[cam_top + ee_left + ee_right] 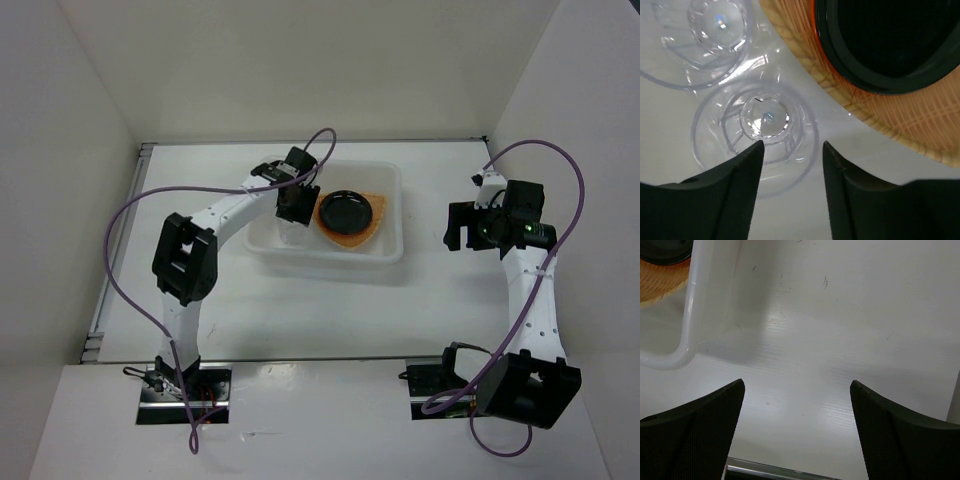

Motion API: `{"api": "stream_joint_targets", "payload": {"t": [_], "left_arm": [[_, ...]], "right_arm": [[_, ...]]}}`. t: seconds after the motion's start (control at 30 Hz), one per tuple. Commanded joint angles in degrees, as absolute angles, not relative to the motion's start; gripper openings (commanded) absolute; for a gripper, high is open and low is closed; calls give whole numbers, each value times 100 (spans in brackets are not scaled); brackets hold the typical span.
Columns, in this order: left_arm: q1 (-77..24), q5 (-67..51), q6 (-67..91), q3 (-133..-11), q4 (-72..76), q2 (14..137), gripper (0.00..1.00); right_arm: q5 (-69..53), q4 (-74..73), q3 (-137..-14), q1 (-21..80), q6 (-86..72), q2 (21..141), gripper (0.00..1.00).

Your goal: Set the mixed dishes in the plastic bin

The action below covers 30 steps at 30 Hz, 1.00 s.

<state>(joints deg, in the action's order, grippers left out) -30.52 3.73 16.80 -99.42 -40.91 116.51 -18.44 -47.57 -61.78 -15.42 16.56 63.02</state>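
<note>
The white plastic bin stands mid-table. Inside it lies the tan woven plate, with the orange dish's rim showing under the black dish. My left gripper hangs inside the bin's left half, open. In the left wrist view a clear cup stands upright on the bin floor just beyond the gripper, and the left fingertip overlaps its rim. A second clear cup shape shows behind it. My right gripper is open and empty over the table, right of the bin.
White walls enclose the table on three sides. The right wrist view shows the bin's rounded corner, the plate's edge and a metal rail at the table edge. Purple cables loop over both arms.
</note>
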Motion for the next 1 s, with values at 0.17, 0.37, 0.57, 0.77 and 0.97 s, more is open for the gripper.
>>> {"api": "stream_joint_targets", "payload": {"t": [0.17,0.37,0.57,0.77,0.97], "left_arm": [[-3129,1116,1924,-10652,-4218,11348,93],[-3059,1644,2618,-10865,-4185,9727,98],[-2224,932,2576,-8084,-2138,6695,100],[-1802,1063,2408,-6918,-3004,5152,100],[-1802,1624,2347,-6109,-3006,3414,100]], "right_arm": [[-1898,-4605,-6152,-1538,1705,6170,92],[-1898,-4605,-6152,-1538,1705,6118,98],[-1898,-4605,-6152,-1538,1758,6117,98],[-1898,-4553,-6152,-1485,1758,6117,98],[-1811,-4571,-6205,-1485,1741,6056,98]]}}
